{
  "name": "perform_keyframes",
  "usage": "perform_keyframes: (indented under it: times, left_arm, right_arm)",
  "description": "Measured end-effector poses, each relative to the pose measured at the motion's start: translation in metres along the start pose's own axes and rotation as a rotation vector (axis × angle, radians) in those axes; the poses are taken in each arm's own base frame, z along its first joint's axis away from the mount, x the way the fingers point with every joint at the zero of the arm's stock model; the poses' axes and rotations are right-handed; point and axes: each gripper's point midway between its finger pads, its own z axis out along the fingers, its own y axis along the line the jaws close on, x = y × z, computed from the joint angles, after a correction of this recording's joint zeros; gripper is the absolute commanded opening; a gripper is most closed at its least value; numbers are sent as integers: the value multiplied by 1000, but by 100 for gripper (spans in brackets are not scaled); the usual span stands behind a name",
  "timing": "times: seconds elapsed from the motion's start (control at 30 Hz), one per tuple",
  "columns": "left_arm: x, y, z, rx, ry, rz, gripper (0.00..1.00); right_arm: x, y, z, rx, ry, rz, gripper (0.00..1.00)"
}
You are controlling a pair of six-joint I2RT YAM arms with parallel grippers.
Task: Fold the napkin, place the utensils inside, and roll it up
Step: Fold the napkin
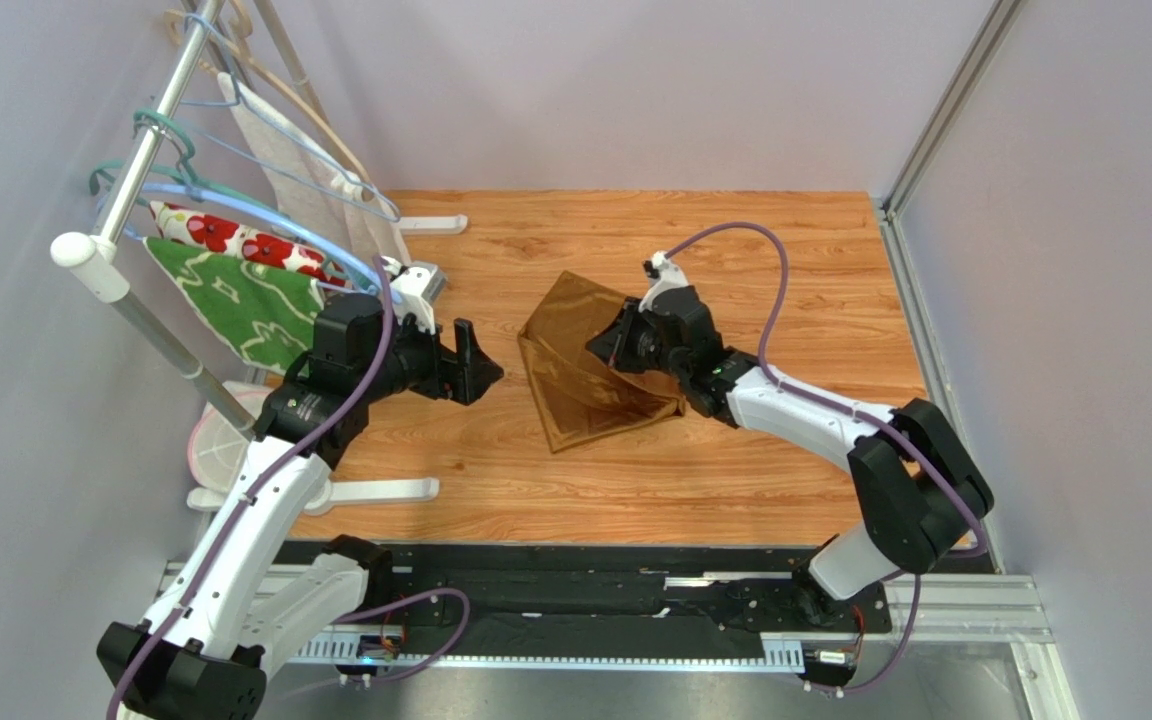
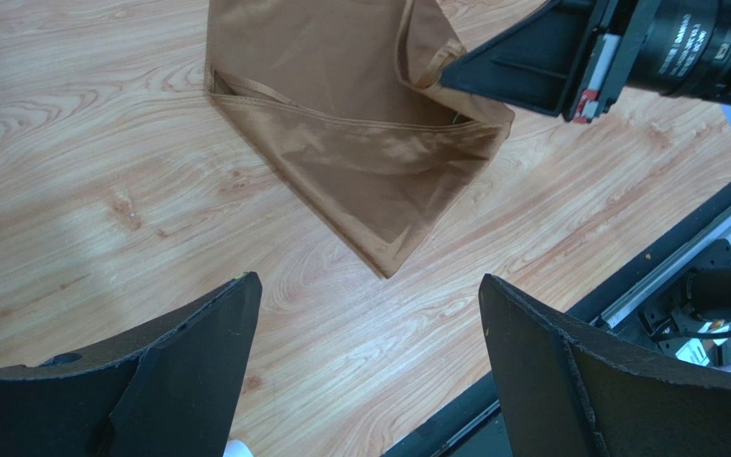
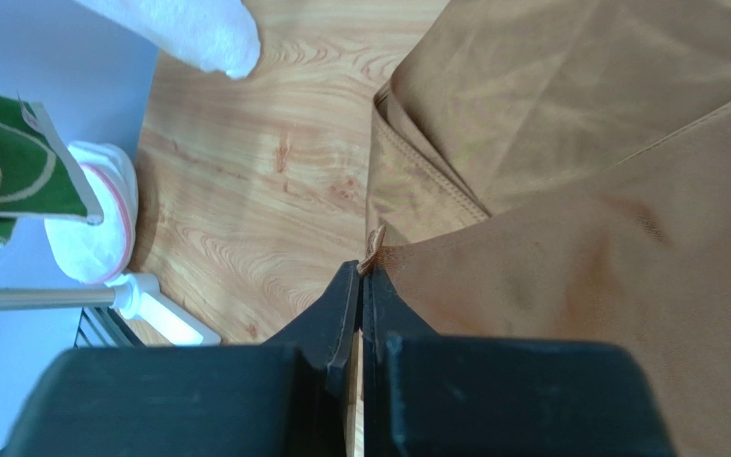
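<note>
The golden-brown napkin (image 1: 579,375) lies partly folded on the wooden table, one part raised off the surface. My right gripper (image 1: 608,344) is shut on a hemmed corner of it; the wrist view shows the cloth's edge (image 3: 375,238) pinched at the fingertips of the gripper (image 3: 362,271), with the napkin (image 3: 579,219) spreading to the right. My left gripper (image 1: 486,365) hovers left of the napkin, open and empty. In its wrist view the napkin (image 2: 360,143) lies ahead of the gripper (image 2: 369,283), whose fingers stand wide apart over bare wood. The utensils are out of view.
A white clothes rack (image 1: 117,255) stands at the left with hangers, a green leaf-patterned cloth (image 1: 244,308) and a white cloth with red flowers (image 1: 229,236). Its white foot (image 1: 379,491) lies on the table. A black rail (image 1: 612,600) runs along the near edge. Walls close the back and right.
</note>
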Motion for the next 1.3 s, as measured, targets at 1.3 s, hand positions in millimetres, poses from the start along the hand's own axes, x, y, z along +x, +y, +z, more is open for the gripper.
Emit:
perform_keyframes:
  times: [1.3]
  left_arm:
    - [-1,-1,-1,1,-4,2,94]
  right_arm:
    - [-29,-4,-48,202,-110,-205,0]
